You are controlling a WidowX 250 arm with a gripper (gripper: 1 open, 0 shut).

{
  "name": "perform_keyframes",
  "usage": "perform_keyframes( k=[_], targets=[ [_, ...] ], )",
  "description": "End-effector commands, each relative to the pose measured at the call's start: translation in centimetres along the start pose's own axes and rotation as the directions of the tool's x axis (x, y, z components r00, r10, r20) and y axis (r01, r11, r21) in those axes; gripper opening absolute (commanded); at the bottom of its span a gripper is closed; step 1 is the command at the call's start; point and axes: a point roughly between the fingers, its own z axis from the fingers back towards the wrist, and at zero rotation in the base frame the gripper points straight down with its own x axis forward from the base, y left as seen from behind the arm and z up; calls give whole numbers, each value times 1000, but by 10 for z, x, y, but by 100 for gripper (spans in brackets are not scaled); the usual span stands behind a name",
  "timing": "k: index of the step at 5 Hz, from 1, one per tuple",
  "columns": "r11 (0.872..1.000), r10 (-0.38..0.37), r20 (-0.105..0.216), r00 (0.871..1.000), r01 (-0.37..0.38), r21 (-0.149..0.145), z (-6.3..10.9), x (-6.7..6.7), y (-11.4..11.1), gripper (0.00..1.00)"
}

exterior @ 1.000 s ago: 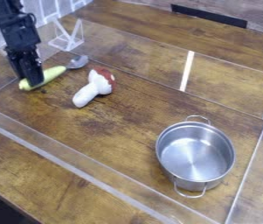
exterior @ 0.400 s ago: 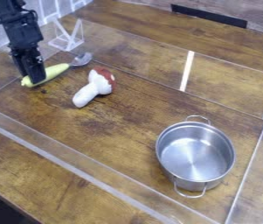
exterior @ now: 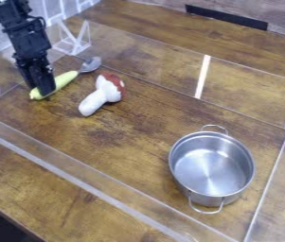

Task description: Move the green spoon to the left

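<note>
Green spoon [exterior: 63, 81]: located at the far-left part of the wooden counter [exterior: 132, 151], lying aslant, its grey metal end [exterior: 90, 64] pointing away toward the upper part of the view. The red-capped white mushroom toy [exterior: 103, 95] lies near it, just to its right. The steel pot [exterior: 212, 166] stands well apart, nearer the camera.

Jaws [exterior: 44, 87]: low, at the spoon's green handle. They grip it, for the spoon moves along with them; their spread is not legible.

Step in hand, as judged: holding the handle and shifting it left. Keep the jaws low and level, so that the spoon slides or lifts only slightly. Move slowly, away from the mushroom toy. Risk noted: a grip near one end may let the spoon pivot, swinging the metal end round. Release only once it lies flat.
</note>
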Motion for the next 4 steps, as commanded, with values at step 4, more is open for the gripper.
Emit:
perform_keyframes(
  k=[4],
  targets=[
    [999, 13, 5, 1000, -13, 36, 47, -2, 5, 0]
  ],
)
